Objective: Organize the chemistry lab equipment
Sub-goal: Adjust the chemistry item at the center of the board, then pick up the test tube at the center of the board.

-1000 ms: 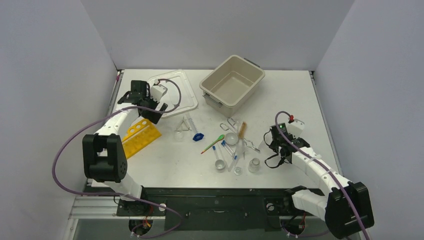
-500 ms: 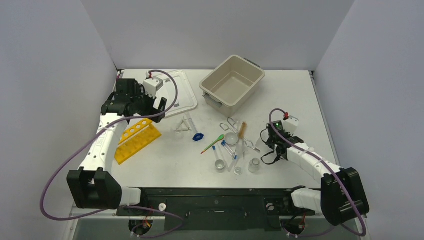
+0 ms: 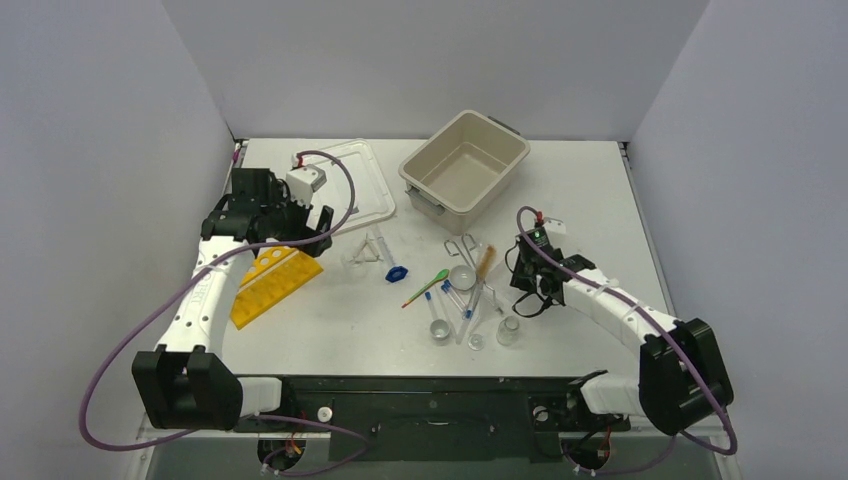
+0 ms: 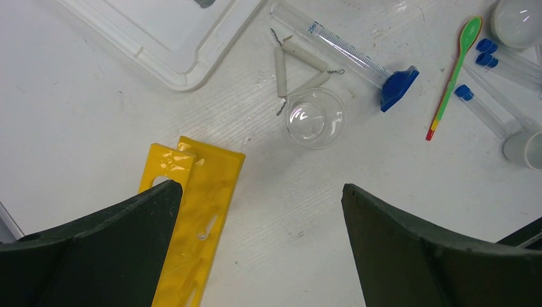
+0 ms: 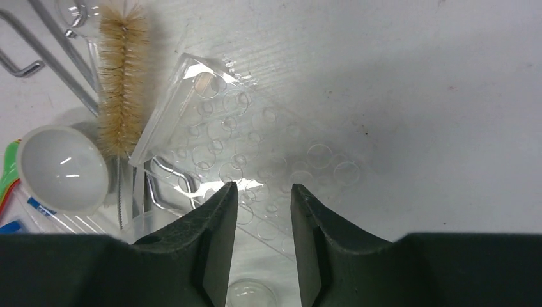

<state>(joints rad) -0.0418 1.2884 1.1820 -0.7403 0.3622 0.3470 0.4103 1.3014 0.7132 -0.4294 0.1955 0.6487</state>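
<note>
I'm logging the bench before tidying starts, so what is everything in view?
Tub: one, beige, far centre.
Lid: one, white, far left.
Tube rack: one, yellow, left side.
Graduated cylinder: one, clear with blue base, centre-left.
Clay triangle: one, white, beside the cylinder.
Beakers: four, clear, one by the triangle, three near centre.
Spatula: one, green, centre.
Test tubes: about three, clear with blue caps, centre.
Dish: one, white, centre.
Brush: one, tan bristles, beside the dish.
Tongs: one, metal, beyond the dish.
Holed plate: one, clear, under the right pincer.
Left pincer: black, wide open over the tube rack.
Right pincer: black, jaws narrowly apart; grip unclear.
</note>
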